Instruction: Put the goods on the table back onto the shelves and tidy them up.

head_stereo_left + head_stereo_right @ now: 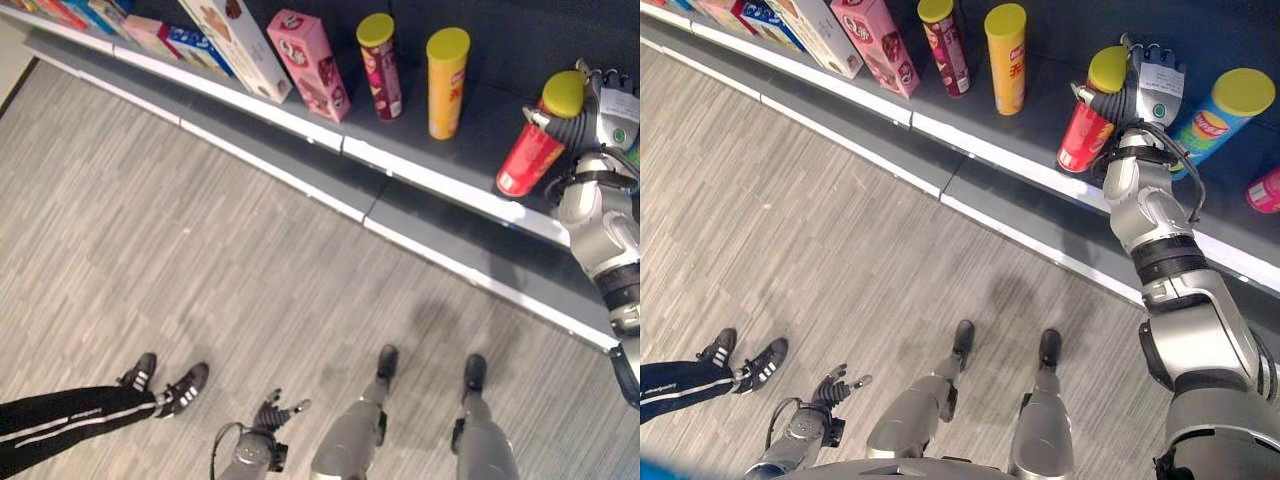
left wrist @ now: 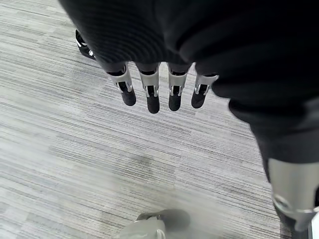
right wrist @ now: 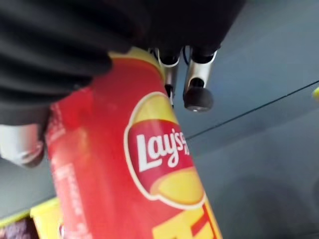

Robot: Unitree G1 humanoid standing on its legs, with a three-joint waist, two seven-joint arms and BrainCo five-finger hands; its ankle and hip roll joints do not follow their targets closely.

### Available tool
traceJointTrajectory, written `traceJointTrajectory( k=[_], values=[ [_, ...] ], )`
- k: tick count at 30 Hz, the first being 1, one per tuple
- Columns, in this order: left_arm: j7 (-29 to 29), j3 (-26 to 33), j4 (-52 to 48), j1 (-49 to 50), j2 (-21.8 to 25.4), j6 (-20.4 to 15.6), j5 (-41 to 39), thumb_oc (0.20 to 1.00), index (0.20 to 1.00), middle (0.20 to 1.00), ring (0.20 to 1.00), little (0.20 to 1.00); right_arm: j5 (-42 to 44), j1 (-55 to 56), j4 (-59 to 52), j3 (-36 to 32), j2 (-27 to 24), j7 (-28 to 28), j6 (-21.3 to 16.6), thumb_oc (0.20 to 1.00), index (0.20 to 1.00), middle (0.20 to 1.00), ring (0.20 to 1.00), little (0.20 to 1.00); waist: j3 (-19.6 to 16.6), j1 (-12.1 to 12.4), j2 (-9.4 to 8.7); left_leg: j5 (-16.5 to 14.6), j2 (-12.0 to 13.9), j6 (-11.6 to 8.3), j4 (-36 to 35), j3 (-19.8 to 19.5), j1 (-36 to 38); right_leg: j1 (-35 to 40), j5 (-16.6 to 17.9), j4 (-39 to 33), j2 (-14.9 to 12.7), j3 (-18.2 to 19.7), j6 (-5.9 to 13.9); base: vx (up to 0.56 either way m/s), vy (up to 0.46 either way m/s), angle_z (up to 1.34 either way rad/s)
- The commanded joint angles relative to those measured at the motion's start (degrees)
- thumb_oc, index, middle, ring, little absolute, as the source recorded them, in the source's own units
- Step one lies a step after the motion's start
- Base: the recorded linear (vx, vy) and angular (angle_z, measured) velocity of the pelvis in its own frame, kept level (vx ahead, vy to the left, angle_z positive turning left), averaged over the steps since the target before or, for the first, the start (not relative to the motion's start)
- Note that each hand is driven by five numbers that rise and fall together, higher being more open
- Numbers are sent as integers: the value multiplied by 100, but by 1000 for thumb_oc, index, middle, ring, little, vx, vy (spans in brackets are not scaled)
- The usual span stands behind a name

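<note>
Red can (image 1: 530, 150) leans over the shelf (image 1: 440, 180), yellow lid up, long axis tilted away from the yellow can (image 1: 447, 82); released like this, it could topple. Right eye view: the right hand (image 1: 1143, 88) wraps its top. Left wrist view: the left hand (image 2: 159, 89) hangs with fingers relaxed. Right wrist view: fingers (image 3: 198, 89) clasp the can.

Head eyes overlook shelf (image 1: 420, 165); wrist views close, perhaps blurred.

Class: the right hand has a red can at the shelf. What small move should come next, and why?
Probably tip the red can upright onto the shelf before letting go. The right hand is curled round its top, and it leans, unlike the upright yellow can. The left hand hangs open.
</note>
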Motion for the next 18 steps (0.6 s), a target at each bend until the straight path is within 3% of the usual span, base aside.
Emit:
traceJointTrajectory(
  k=[1,10,18],
  values=[
    [93,-461,0,-255,425,-130,-63,1000,1000,1000,1000,1000,-99,-793,48,446,-349,-260,-90,200,200,200,200,200,-138,135,-152,-373,-62,-157,32,76,77,-417,-1404,1399,-374,397,178,0,0,0],
    [111,-600,-90,-299,449,-213,-123,1000,1000,1000,1000,1000,-51,-1330,653,902,-728,-357,-19,200,200,200,200,200,-104,239,51,-302,-153,-161,32,-9,-154,-586,-1383,1434,-487,367,218,11,13,8],
    [104,-644,-83,-286,432,-226,-147,1000,1000,1000,1000,1000,-98,-1746,902,1313,-1058,-339,61,200,200,200,200,200,-136,292,120,-303,-201,-159,32,4,-237,-682,-1358,1432,-529,424,244,15,8,2]
  ],
)
